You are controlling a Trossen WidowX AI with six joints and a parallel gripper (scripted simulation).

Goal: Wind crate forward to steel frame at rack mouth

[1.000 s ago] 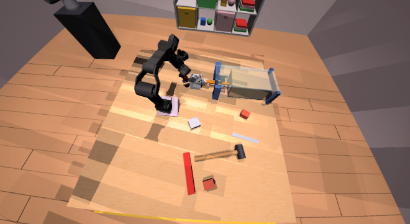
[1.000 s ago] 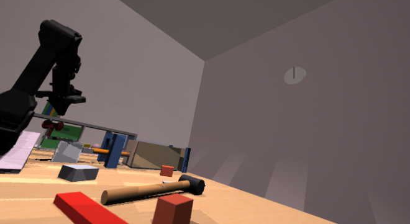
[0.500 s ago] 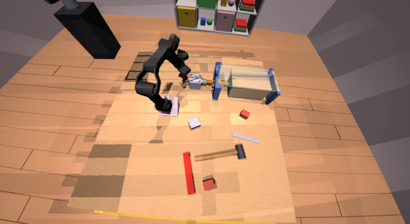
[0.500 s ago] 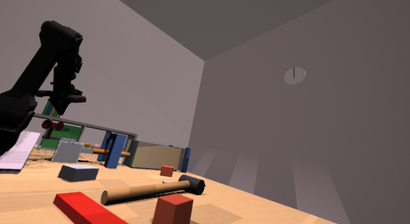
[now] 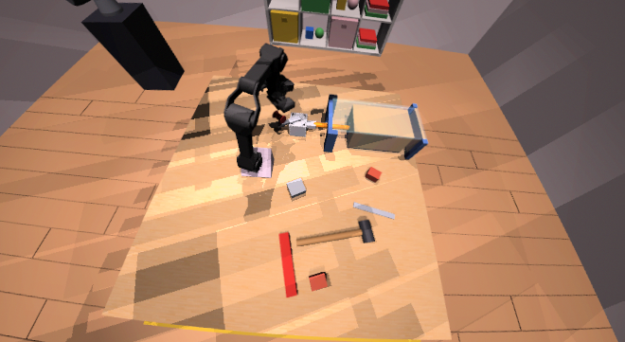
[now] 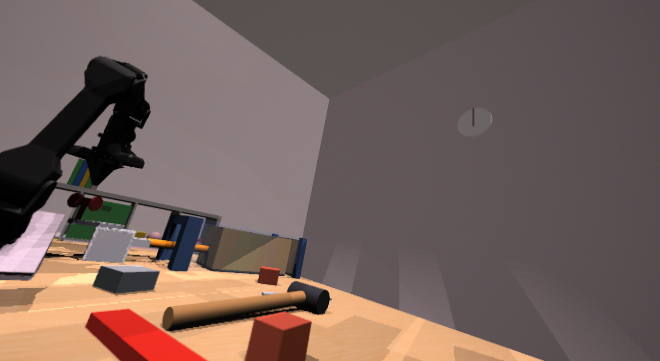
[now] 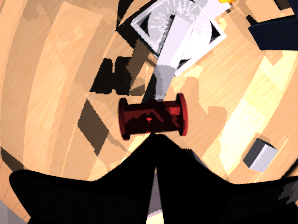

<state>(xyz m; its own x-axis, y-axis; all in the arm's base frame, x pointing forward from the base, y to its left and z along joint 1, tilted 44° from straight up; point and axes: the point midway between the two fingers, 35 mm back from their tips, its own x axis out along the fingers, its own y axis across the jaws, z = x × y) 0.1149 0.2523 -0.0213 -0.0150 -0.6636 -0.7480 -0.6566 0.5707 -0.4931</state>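
The crate (image 5: 379, 127) (image 6: 250, 250) sits flat in the clear-panelled cubby, with a gap between its front and the blue frame (image 5: 330, 132) (image 6: 186, 244) (image 7: 277, 34) at the mouth. An orange strap (image 5: 324, 125) (image 6: 162, 243) runs from it to the pale winch (image 5: 297, 127) (image 6: 107, 245) (image 7: 198, 35). The winch handle's grey arm (image 7: 172, 47) lies across the winch top, and its red spool-shaped grip (image 5: 279, 117) (image 6: 85, 202) (image 7: 152, 120) stands out on the side away from the cubby. My gripper (image 6: 95, 183) (image 7: 156, 140) is shut and empty, its tips just above the grip. The key is hidden.
A grey block (image 5: 296, 188) (image 6: 126, 279) (image 7: 260, 155), small red block (image 5: 373, 174) (image 6: 269, 275), metal strip (image 5: 374, 210), hammer (image 5: 331, 236) (image 6: 240, 309), long red bar (image 5: 288, 264) (image 6: 135, 334) and another red block (image 5: 318, 281) (image 6: 280, 339) lie on the bench, away from the winch.
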